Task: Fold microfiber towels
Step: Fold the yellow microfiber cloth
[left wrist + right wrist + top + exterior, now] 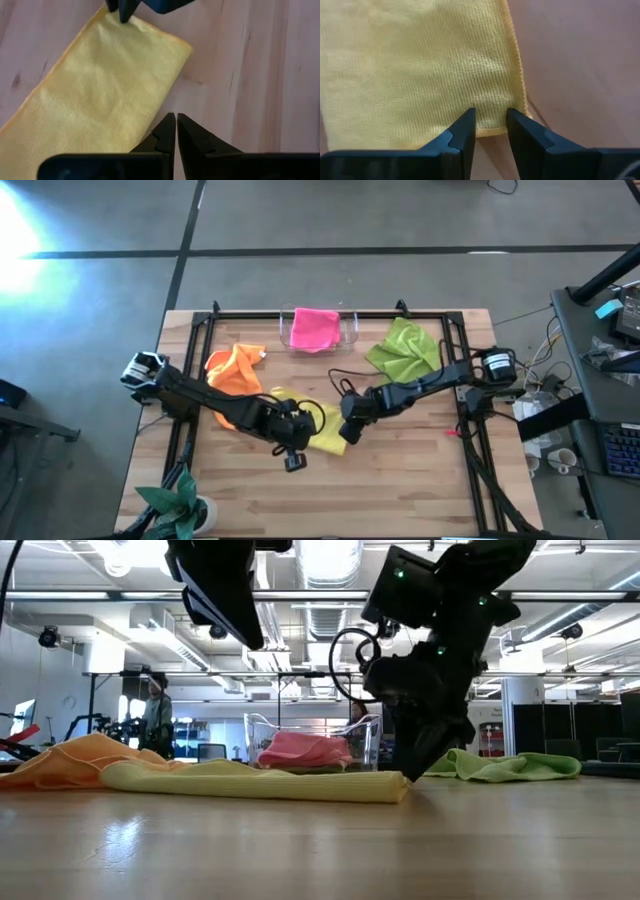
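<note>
A yellow towel [322,438] lies folded into a long strip mid-table, flat on the wood [90,100]. My right gripper [490,117] is open and slants down over the strip's right end [385,786], one finger on either side of a stretch of its short edge. My left gripper [176,122] is shut and empty, raised above the table beside the strip's near long edge [252,638]. An orange towel [236,370] lies crumpled at the left. A lime green towel [405,350] lies at the far right. A pink towel [315,328] sits in the clear tray. My right gripper comes from above, slanting from the table's right, with its fingertips [465,125] at the short end edge of the yellow strip [492,131], near its corner. The low view shows the tips down at the level of the cloth; I cannot tell whether they touch it.
The clear tray [350,330] stands at the far edge, middle. A black frame rail [320,313] runs round the table. A green plant [175,502] stands at the near left corner. Bare wood [400,490] stretches along the near side.
</note>
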